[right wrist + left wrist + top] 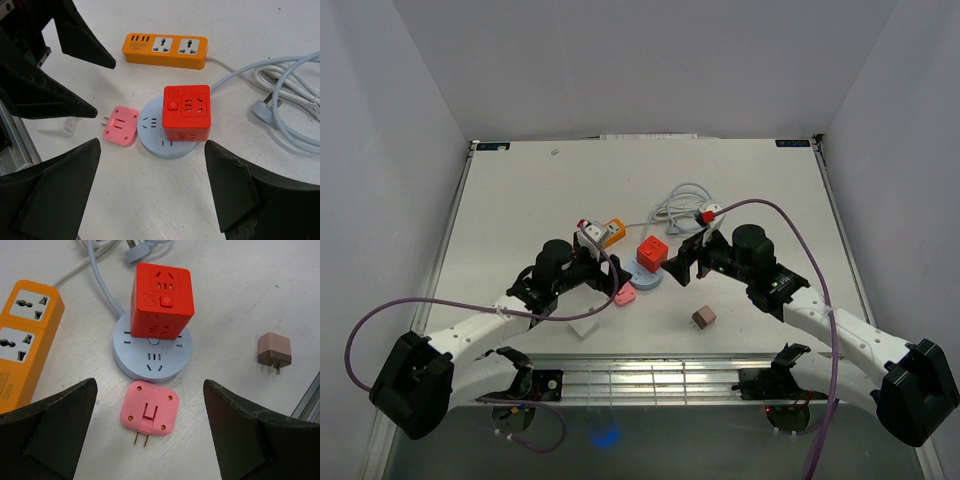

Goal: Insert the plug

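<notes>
On the worktop (250, 290), the pink plug (148, 412) is seen untouched between the parted left fingers (50, 435); the right fingers (50, 195) are likewise parted.

**Three views, one shared cluster**

Your top camera sits high behind the arm bases and looks down over the whole table (520, 190). Each wrist camera looks down from close range: the left faces far-right, the right far-left. All three share the red cube socket (652, 251), the pink plug (149, 412) and the orange power strip (165, 50).
</notes>
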{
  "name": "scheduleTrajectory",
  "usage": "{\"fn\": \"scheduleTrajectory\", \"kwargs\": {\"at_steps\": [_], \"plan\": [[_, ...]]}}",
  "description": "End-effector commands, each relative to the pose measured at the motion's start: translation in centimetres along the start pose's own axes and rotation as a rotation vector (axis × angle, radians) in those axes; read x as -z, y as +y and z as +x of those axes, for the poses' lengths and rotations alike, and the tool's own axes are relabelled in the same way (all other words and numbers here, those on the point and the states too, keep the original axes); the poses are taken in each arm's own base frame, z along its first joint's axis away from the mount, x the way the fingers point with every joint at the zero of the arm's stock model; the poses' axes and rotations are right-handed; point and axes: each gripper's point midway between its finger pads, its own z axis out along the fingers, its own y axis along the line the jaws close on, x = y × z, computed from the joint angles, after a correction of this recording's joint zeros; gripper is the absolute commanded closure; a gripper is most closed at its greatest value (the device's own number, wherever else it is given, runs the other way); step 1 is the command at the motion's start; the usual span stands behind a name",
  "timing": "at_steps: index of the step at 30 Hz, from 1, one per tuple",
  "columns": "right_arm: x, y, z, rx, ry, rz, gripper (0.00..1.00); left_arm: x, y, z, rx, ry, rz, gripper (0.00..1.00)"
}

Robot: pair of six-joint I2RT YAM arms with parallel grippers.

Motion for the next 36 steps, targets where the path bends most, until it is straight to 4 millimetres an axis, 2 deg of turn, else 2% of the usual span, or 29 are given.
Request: {"fn": "scheduleTrajectory", "kwargs": {"at_steps": [1, 2, 4, 7, 13, 14, 15, 18, 22, 27, 36], "plan": [[0.8, 0.1, -2.1, -0.032, -0.107, 0.020, 0.11, -1.0, -0.3, -0.2, -0.069, 0.111, 0.037, 0.02], [1.0, 0.0, -2.3, -0.035, -0.115, 0.027, 0.11, -1.1, -0.6, -0.6, -0.072, 0.143, 0.048, 0.02], [1.5, 0.0, -2.5, -0.042, -0.133, 0.034, 0.11, -1.5, -0.4, 0.1, -0.082, 0.212, 0.054, 0.02], [2.1, 0.2, -2.7, -0.045, -0.155, 0.030, 0.11, -1.5, -0.2, -0.4, -0.114, 0.270, 0.047, 0.02], [2.5, 0.7, -2.8, -0.057, -0.168, 0.009, 0.11, -0.3, 0.2, -1.5, -0.178, 0.356, 0.017, 0.02], [2.5, 0.9, -2.7, -0.060, -0.165, -0.001, 0.11, 0.3, 0.6, -0.6, -0.183, 0.415, -0.005, 0.02], [2.5, 0.9, -2.5, -0.065, -0.163, -0.004, 0.11, 0.4, 0.7, -0.7, -0.193, 0.431, -0.011, 0.02], [2.5, 1.1, -2.3, -0.072, -0.160, -0.015, 0.11, 0.5, 0.7, 0.8, -0.201, 0.498, -0.003, 0.02], [2.5, 1.2, -2.3, -0.073, -0.159, -0.019, 0.11, -0.4, 0.3, 2.1, -0.202, 0.526, 0.008, 0.02], [2.7, 1.0, -2.4, -0.073, -0.168, -0.004, 0.11, -1.5, -0.2, 5.2, -0.223, 0.653, 0.020, 0.02], [2.9, 0.6, -2.3, -0.076, -0.174, 0.020, 0.11, -2.7, 0.0, 5.9, -0.251, 0.656, 0.002, 0.02]]}}
